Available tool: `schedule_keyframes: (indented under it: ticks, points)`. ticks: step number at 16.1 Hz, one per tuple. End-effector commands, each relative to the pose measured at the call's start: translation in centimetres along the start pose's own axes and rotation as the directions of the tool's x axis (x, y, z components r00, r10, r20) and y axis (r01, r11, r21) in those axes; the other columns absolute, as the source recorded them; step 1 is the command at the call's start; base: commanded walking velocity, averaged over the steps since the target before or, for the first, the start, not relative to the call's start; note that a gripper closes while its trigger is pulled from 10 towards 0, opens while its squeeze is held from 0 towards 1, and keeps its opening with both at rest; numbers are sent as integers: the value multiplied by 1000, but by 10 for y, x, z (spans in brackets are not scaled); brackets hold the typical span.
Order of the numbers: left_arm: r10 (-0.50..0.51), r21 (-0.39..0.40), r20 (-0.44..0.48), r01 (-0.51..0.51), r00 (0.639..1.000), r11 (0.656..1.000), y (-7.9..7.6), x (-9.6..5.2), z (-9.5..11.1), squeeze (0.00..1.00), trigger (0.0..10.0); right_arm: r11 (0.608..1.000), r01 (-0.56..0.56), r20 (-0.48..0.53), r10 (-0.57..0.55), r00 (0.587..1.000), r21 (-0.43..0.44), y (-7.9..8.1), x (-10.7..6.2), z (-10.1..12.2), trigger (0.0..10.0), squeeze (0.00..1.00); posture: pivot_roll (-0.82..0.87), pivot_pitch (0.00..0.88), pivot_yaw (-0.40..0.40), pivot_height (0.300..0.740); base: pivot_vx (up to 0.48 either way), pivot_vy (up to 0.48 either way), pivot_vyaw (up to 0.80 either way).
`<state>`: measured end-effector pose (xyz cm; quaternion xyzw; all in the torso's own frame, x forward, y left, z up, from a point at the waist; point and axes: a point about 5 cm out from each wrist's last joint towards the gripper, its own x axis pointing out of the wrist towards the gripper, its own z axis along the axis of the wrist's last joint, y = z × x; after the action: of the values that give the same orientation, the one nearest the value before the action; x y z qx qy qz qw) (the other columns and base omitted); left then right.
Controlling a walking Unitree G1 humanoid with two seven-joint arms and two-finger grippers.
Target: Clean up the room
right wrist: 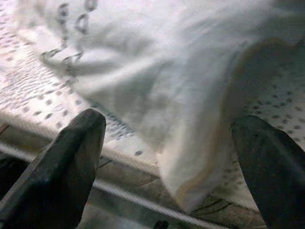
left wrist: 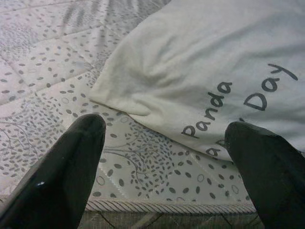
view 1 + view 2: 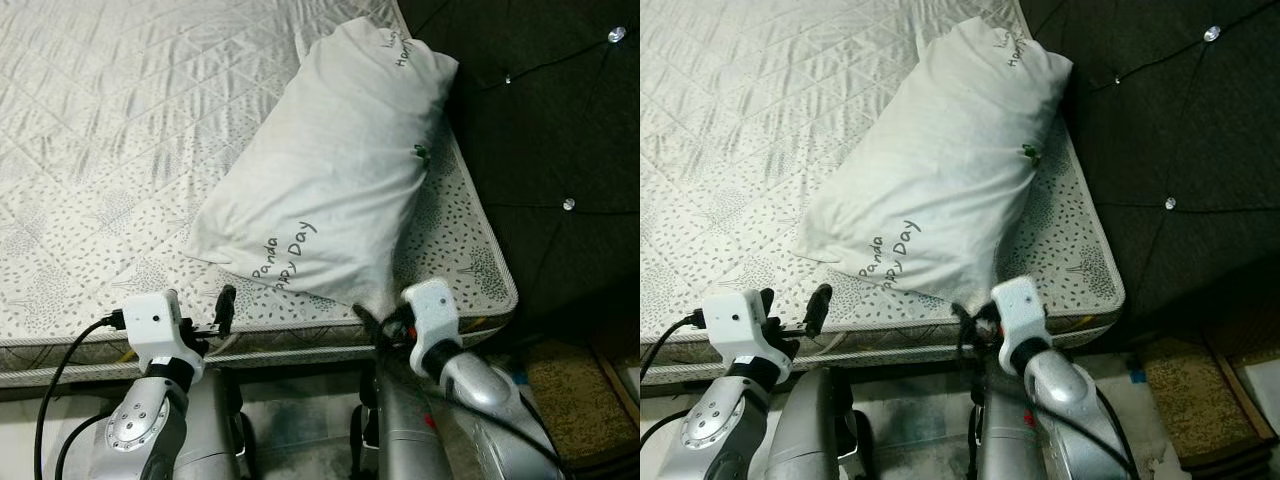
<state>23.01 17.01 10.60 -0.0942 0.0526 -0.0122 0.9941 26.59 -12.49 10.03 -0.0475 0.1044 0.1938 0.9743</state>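
A white pillow [image 3: 330, 170] printed "Panda Happy Day" lies slantwise on the patterned mattress [image 3: 110, 150], close to its right side. The pillow's near corner [image 1: 190, 157] droops over the mattress's front edge. My right gripper [image 1: 169, 119] is open at that edge, with the drooping corner between its black fingers [image 1: 71, 157], which stand apart from the cloth. My left gripper [image 2: 166, 126] is open at the front edge, a little left of the pillow, its fingertips [image 2: 81, 143] wide apart and holding nothing. Both grippers sit low at the bed's front: left gripper [image 3: 205, 318], right gripper [image 3: 380, 325].
A dark tufted panel [image 3: 540, 130] with shiny studs stands along the mattress's right side. A brown mat [image 3: 570, 385] lies on the floor at the lower right. The mattress's left and far parts are bare quilted fabric. Black cables [image 3: 55, 385] hang by my left arm.
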Motion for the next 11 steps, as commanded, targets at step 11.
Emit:
schedule_keyframes:
  ticks: [11]
  points:
    - [-129,-3,-60,129,990,992,-18,-6,1,0,10000,974,130,-141,-104,984,185,16,54,-2,10000,0,-132,276,-41,603,0,0,0]
